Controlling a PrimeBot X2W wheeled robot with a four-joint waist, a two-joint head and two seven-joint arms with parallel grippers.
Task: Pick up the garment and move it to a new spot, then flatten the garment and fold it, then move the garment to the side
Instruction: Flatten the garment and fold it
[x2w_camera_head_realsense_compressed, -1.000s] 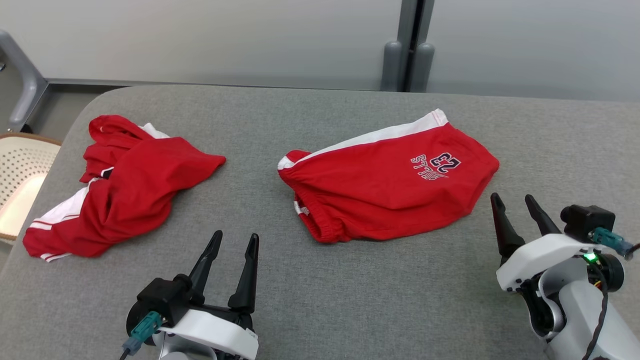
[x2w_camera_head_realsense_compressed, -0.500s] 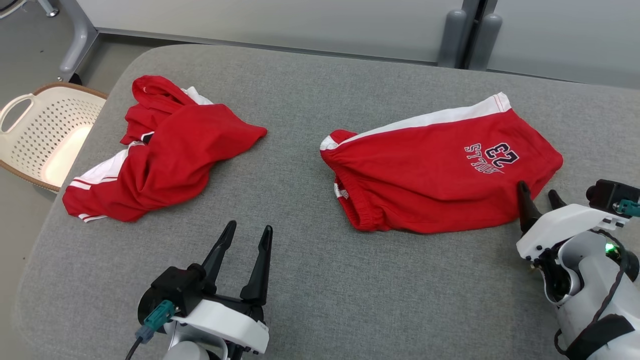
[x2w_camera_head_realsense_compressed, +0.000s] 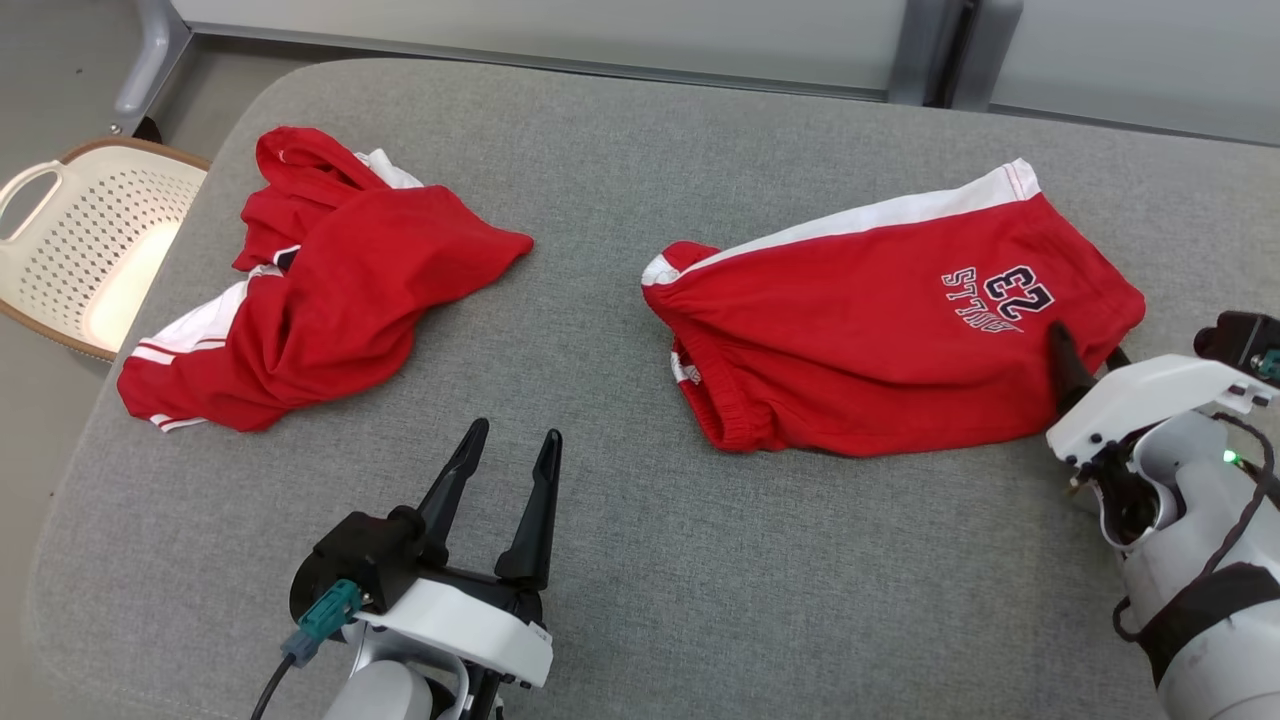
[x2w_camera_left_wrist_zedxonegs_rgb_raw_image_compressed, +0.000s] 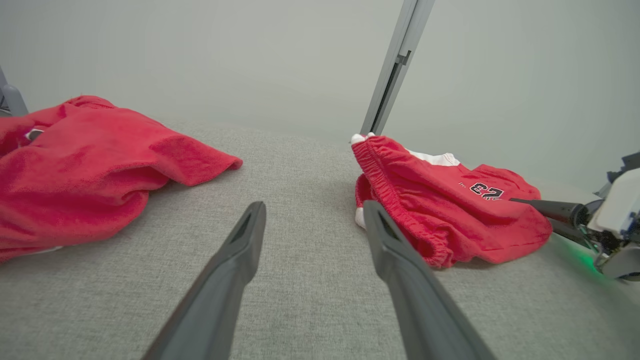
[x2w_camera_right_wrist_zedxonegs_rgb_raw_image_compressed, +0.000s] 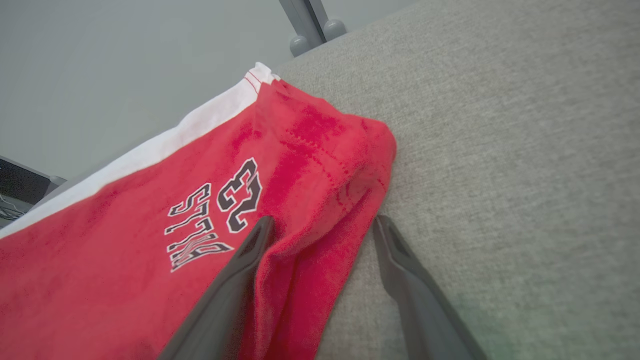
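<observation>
red shorts (x2w_camera_head_realsense_compressed: 880, 320) on grey cushion (x2w_camera_head_realsense_compressed: 700, 600); right hand (x2w_camera_right_wrist_zedxonegs_rgb_raw_image_compressed: 324, 219) spread astride their corner, left hand (x2w_camera_head_realsense_compressed: 516, 428) released.

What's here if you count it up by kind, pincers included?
Red garments: 2, the crumpled garment and the numbered shorts
Baskets: 1, the white basket
Pincers: 2, the left pincer and the right pincer
Total: 5

Red shorts (x2w_camera_head_realsense_compressed: 880, 330), white side stripe, folded flat, right of centre.
</observation>
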